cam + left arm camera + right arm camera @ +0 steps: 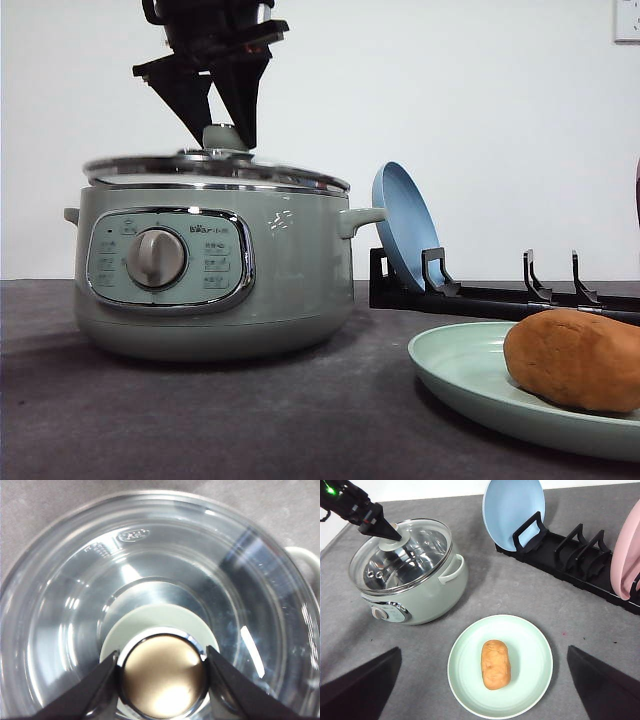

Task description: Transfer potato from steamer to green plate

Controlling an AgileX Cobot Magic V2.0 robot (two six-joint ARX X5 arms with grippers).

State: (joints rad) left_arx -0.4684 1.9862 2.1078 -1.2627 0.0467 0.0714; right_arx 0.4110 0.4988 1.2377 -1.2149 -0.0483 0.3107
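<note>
Nearest the front camera, potato (577, 358) already lying on the green plate (455, 372), so transfer looks done. Left pincer (228, 128) clamped on the lid knob (164, 675), lid not yet seated on the steamer (290, 290). Next: seat the lid, let go, lift straight off; right pincer (485, 692) spread wide, empty.

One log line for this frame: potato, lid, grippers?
potato: on green plate | lid: not yet seated on steamer | left gripper: at lid knob | right gripper: open above plate

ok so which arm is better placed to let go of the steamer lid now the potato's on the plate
Left. The left gripper already straddles the lid knob on the steamer. The right gripper hangs open above the potato on the green plate.
</note>
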